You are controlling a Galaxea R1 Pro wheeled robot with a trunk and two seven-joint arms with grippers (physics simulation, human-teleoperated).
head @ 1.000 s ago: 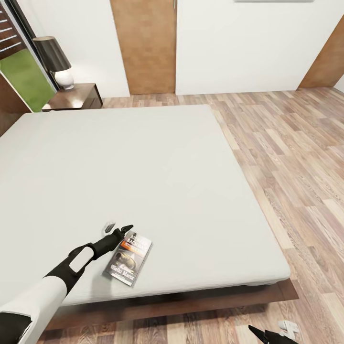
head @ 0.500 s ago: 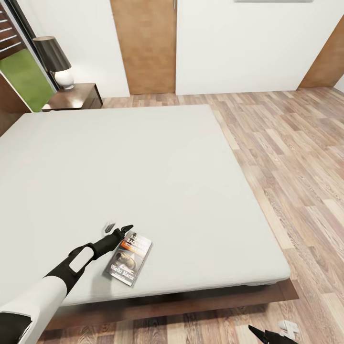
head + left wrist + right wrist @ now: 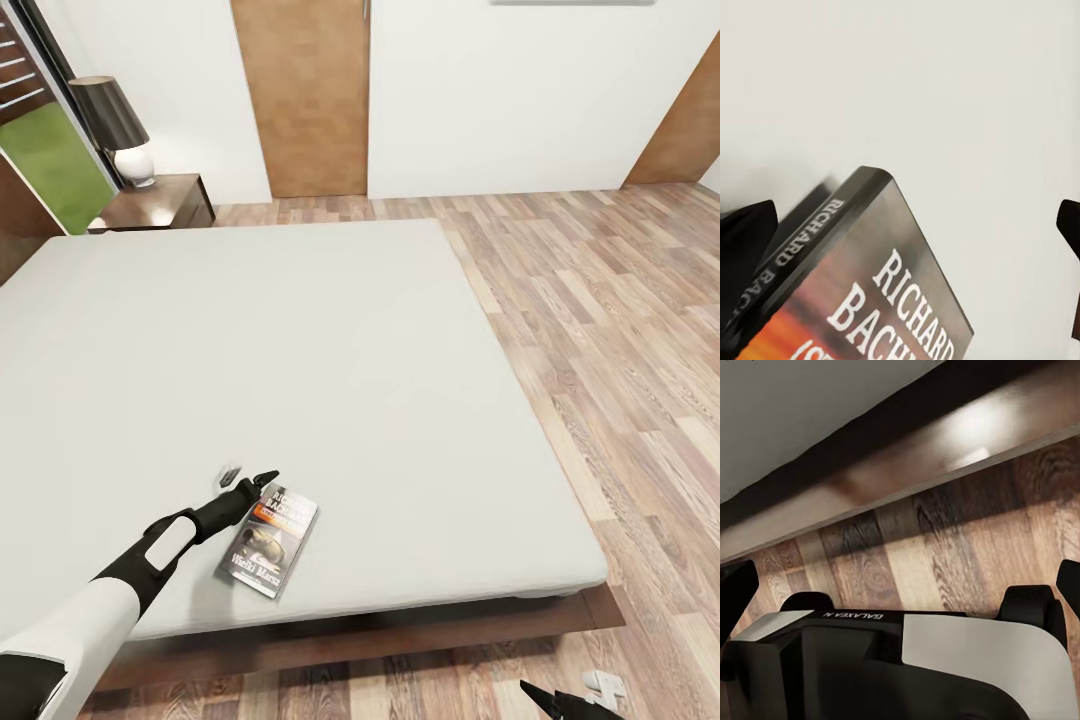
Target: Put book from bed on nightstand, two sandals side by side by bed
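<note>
right gripper [image 3: 556, 700] cut off at frame edge, book [image 3: 855, 292] cropped

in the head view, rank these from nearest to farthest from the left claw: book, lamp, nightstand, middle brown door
1. book, lying right beside the left claw on the bed's near edge
2. nightstand, past the bed's far left corner
3. lamp, standing on it, nearly tied
4. door, back wall
</note>
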